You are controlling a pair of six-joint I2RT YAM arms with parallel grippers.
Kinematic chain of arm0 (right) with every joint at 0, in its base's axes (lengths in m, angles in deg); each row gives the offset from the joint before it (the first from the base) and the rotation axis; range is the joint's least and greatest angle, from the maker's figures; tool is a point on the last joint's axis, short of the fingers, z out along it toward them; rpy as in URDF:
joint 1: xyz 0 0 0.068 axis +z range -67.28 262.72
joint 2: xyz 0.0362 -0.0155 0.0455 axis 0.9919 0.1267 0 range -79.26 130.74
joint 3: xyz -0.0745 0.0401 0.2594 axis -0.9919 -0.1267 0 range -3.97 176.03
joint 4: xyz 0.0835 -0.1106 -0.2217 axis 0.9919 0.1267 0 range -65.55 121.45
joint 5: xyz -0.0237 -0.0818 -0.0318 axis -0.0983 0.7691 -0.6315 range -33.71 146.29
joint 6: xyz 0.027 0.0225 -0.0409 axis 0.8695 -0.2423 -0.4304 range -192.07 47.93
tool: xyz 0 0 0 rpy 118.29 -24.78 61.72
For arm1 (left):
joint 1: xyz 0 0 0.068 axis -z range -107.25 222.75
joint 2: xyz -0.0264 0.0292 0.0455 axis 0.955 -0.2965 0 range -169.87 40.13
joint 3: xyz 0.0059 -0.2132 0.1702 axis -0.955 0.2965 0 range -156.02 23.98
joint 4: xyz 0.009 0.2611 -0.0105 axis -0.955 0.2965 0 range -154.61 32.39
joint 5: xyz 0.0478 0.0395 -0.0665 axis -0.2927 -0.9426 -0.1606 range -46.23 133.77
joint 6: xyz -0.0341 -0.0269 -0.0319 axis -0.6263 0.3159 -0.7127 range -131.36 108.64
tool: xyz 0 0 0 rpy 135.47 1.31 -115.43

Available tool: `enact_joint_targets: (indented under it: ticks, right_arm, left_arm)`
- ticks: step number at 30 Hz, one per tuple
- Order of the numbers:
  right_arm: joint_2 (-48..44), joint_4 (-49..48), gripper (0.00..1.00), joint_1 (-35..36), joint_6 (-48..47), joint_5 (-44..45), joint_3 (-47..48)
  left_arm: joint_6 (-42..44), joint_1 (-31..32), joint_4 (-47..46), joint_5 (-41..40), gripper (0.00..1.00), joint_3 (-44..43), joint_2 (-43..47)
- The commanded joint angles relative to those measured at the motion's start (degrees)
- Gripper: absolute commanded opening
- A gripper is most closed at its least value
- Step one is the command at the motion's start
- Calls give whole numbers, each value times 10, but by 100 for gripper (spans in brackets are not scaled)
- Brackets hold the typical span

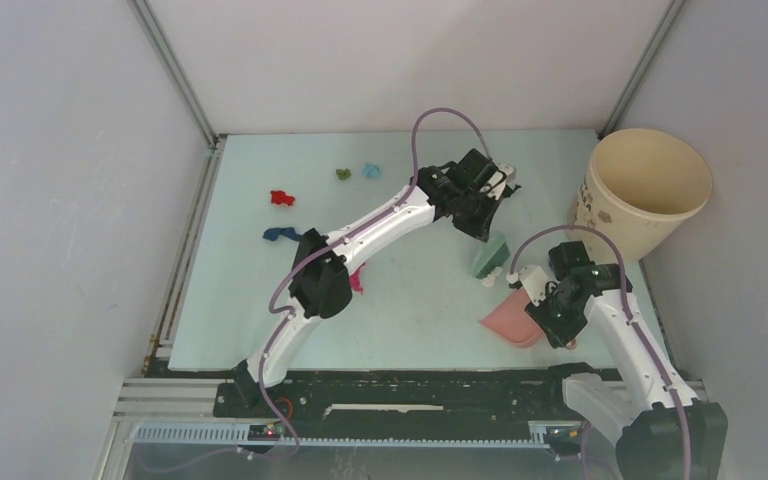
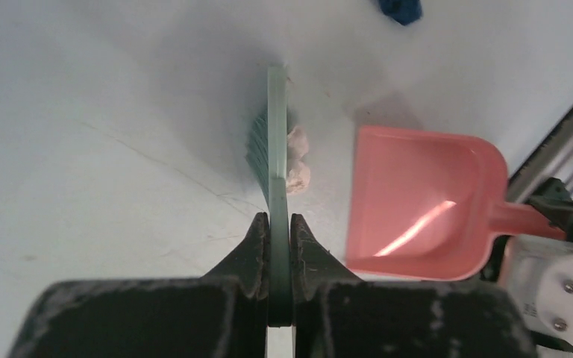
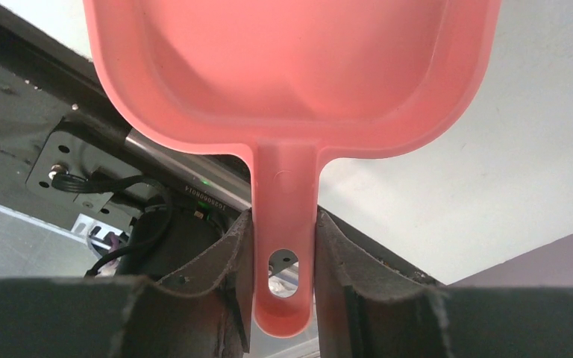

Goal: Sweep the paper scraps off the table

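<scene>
My left gripper [image 2: 277, 224] is shut on the flat handle of the teal-green brush [image 2: 277, 149], whose bristles rest on the table [image 1: 410, 330]. A white paper scrap [image 2: 297, 160] lies against the brush, on the side facing the salmon-pink dustpan [image 2: 418, 201]. My right gripper [image 3: 283, 246] is shut on the dustpan's handle [image 3: 287, 194]; the pan [image 1: 513, 322] looks empty. Other paper scraps lie to the left: red [image 1: 280, 198], dark blue [image 1: 280, 234], green [image 1: 343, 173], light blue [image 1: 371, 170], and magenta [image 1: 357, 283] beside the left arm's elbow.
A large cream waste bin [image 1: 646, 190] stands at the table's right edge, behind the right arm. The black base rail [image 1: 410, 395] runs along the near edge. Grey walls close in the left, back and right sides.
</scene>
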Motion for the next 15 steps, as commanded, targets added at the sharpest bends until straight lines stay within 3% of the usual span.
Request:
enact_joint_targets:
  ticks: [1,9,15]
  right_arm:
    - [21,-49,0,-10,9,3,-12]
    - [24,-67,0,-27,4,2,-12]
    - [-35,-32,0,-30,-7,20,-12]
  left_arm:
    - [-55,11,-28,90,0,45,16]
    - [-148,9,-122,146,0,121,91]
    - [-188,0,-214,98,0,139,122]
